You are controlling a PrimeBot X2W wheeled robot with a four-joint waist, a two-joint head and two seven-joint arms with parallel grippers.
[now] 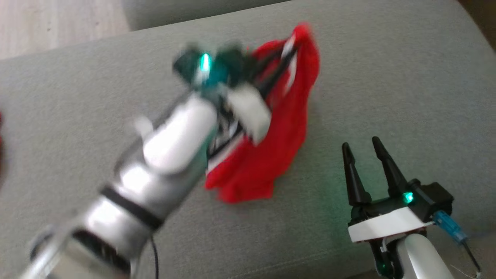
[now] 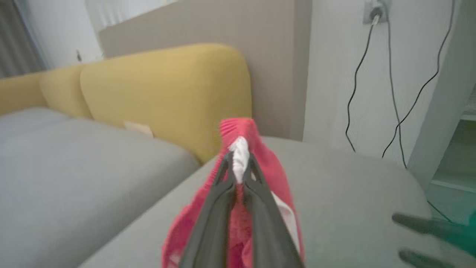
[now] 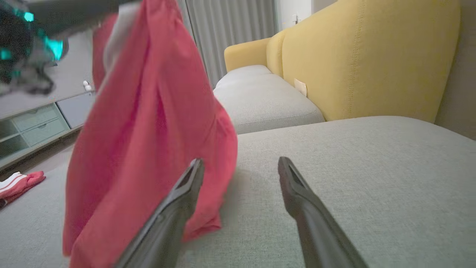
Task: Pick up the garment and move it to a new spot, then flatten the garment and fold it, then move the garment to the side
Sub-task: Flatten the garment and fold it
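the left gripper (image 2: 240, 167) is pinching the garment (image 1: 267, 162) tight while the right gripper (image 1: 364, 149) is hanging open, empty, so i am advising to lift it clear of the cushion (image 1: 387, 77).

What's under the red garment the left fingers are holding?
Grey sofa cushion shows around and below the red garment; the patch directly beneath its hanging folds is covered.

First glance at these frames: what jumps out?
The red garment hangs pinched in the shut left gripper over the middle of the grey cushion. The right gripper sits open at the lower right, beside the cloth. Behind stands a yellow backrest.
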